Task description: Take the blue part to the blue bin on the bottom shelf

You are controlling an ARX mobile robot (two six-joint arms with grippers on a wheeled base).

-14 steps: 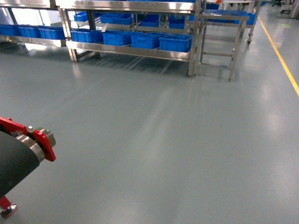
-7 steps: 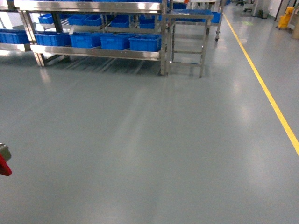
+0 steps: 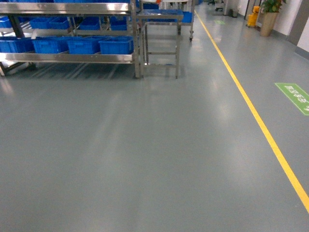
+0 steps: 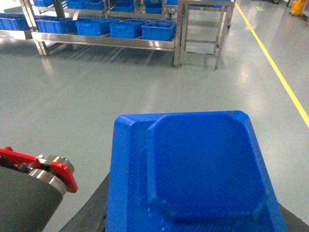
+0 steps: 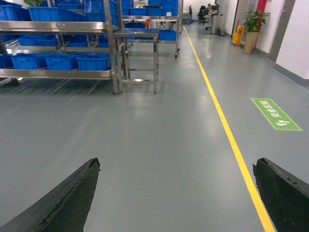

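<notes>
Nearest: the flat, square blue plastic part (image 4: pixel 193 169) sits in the left hand (image 4: pixel 193 227), held at its lower edge; the grip itself is out of frame. Right hand (image 5: pixel 176 193) wide apart, two black fingers (image 5: pixel 63 200) holding nothing. Grey floor (image 3: pixel 145 145) between, yellow line (image 3: pixel 251 111) to the right. Far off, the stainless-steel bottom shelf (image 3: pixel 72 58) carries a row of blue plastic bins (image 3: pixel 116 45), a small steel table (image 3: pixel 160 43) just beside it.

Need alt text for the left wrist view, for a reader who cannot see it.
A large blue part fills the lower frame, close to the camera. Beyond it, grey floor runs to the bottom shelf carrying blue bins, a small steel table at its right end.
</notes>
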